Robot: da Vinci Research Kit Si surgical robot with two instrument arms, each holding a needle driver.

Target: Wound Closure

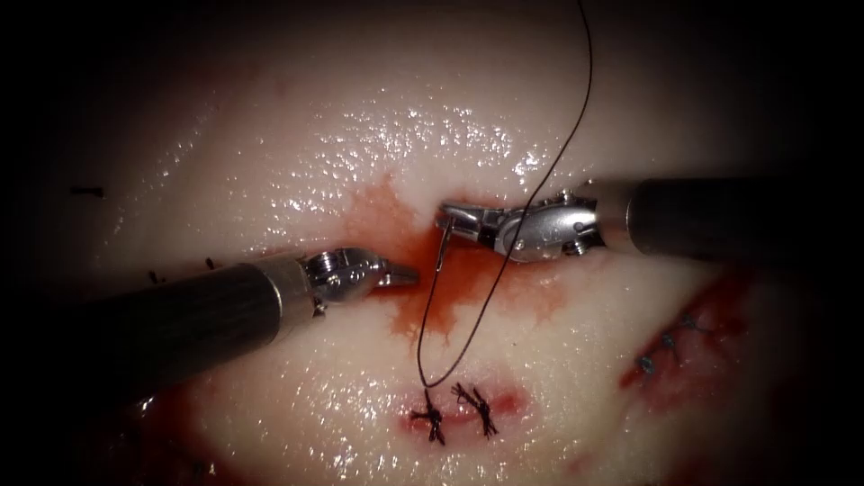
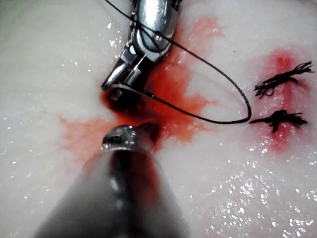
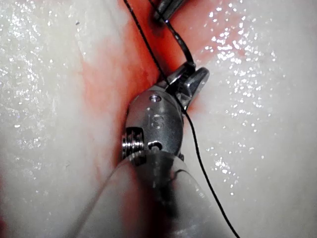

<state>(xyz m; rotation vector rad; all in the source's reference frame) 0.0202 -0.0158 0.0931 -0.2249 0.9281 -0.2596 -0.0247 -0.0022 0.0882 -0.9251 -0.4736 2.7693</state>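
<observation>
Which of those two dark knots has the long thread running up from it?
The left knot: the thread loops up from it past the right end effector. The right knot shows short cut ends.

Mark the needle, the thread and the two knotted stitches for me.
needle [image 1: 443, 245]: endoscope view, on its curved body just below the right tool's fingers.
thread [image 1: 472, 328]: endoscope view, on the strand that runs down toward the knots.
knotted stitches [image 1: 432, 421]: endoscope view, on the left knot of the pair.
</observation>
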